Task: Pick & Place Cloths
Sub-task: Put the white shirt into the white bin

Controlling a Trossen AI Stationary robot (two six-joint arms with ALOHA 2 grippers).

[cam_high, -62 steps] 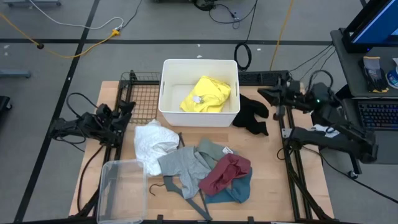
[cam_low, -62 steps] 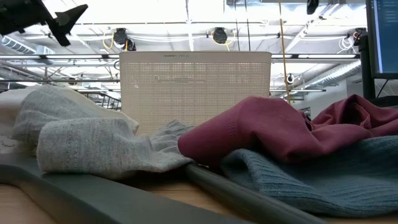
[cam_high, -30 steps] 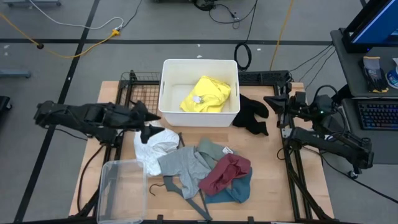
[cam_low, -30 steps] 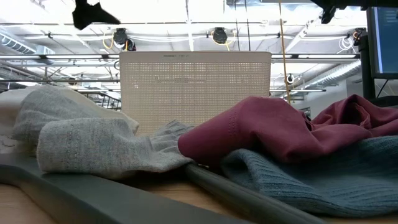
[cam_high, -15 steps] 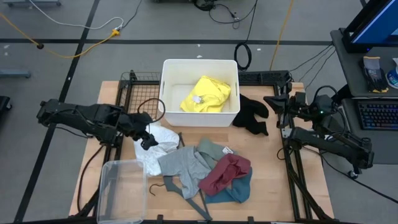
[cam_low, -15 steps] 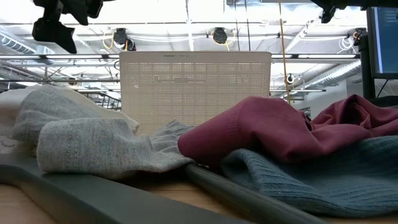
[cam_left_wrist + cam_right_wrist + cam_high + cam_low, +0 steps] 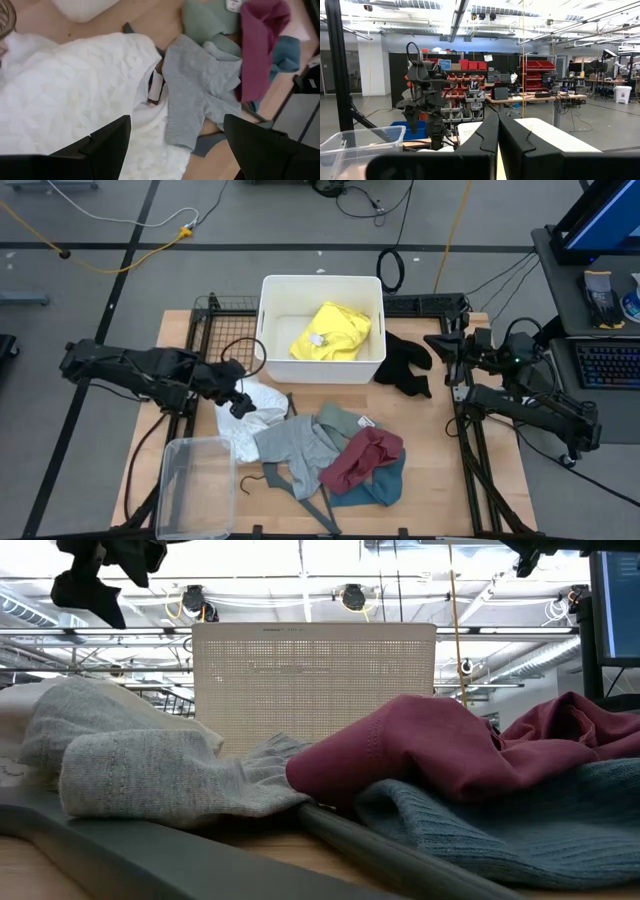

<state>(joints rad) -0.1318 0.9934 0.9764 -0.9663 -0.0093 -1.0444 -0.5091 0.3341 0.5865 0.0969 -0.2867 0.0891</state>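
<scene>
My left gripper (image 7: 240, 402) (image 7: 177, 150) hovers open over the crumpled white cloth (image 7: 250, 418) (image 7: 75, 95), fingers pointing down; the low view shows it (image 7: 90, 590) well above the pile. Right of the white cloth lie the grey cloth (image 7: 295, 445) (image 7: 200, 85), the sage-green one (image 7: 340, 420), the maroon one (image 7: 362, 458) (image 7: 430, 750) and the teal one (image 7: 378, 485), overlapping on the table. The yellow cloth (image 7: 330, 330) lies inside the white bin (image 7: 268, 330). A black cloth (image 7: 405, 365) lies right of the bin. My right gripper (image 7: 437, 340) (image 7: 498, 135) waits shut at the far right.
A clear plastic bin (image 7: 195, 485) stands at the near left corner. A thin grey hanger (image 7: 320, 510) (image 7: 150, 850) lies under the grey cloth near the front edge. Black metal frames run along both table sides. Bare wood shows right of the pile.
My left gripper has swung from beside the bin's left wall toward the near edge, dropped lower and tipped its fingers down, and now stands over the white cloth. Over the last half second it has barely moved. The cloths lie as before.
</scene>
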